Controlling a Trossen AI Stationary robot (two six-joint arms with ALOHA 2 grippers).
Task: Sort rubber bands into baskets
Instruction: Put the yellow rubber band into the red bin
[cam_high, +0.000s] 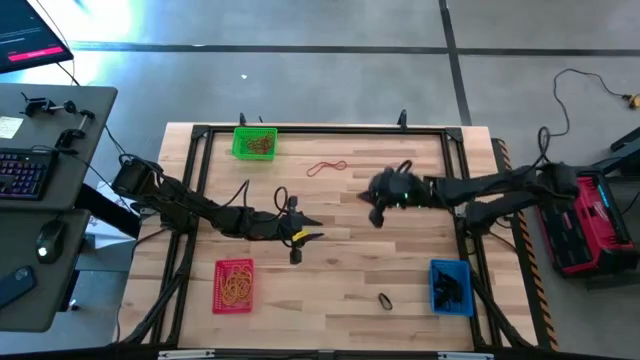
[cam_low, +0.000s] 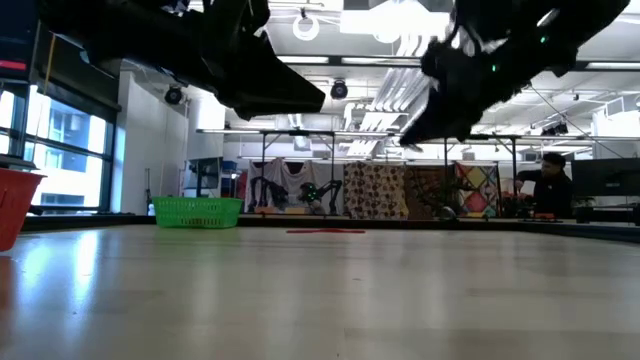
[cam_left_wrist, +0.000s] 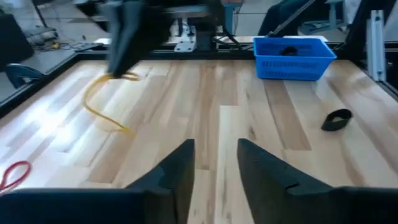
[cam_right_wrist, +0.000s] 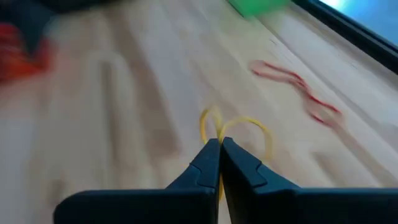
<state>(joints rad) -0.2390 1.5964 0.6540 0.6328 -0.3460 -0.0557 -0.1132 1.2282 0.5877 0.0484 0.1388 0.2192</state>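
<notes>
Three small mesh baskets sit on a pale wooden table (cam_high: 330, 285): the green basket (cam_high: 254, 142) at the far edge holds a tangle of red bands, the red basket (cam_high: 234, 285) at the near left holds orange and yellow bands, and the blue basket (cam_high: 451, 286), well to the right of the red one along the near edge, holds black bands. A loose red rubber band (cam_high: 326, 167) lies flat to the right of the green basket, and a black rubber band (cam_high: 385, 300) lies just left of the blue basket. The right gripper (cam_right_wrist: 219, 146), above the table on the red rubber band's right, has its fingers pinched together on a yellow rubber band (cam_right_wrist: 239, 129) that loops out on both sides of the tips. The left gripper (cam_left_wrist: 216, 165) hovers over the boards beyond the red basket with its fingers a narrow gap apart and nothing between them. A black frame (cam_high: 320, 130) runs around the tabletop. To the left of the green basket, off the table, a desk (cam_high: 50, 180) carries a keyboard (cam_high: 22, 172) and a mouse (cam_high: 49, 240); a red and black case (cam_high: 590, 225) stands on the grey floor to the right of the blue basket. Beyond the green basket, patterned cloths (cam_low: 400, 192) hang in the room, and a person (cam_low: 548, 185) sits at the right.
</notes>
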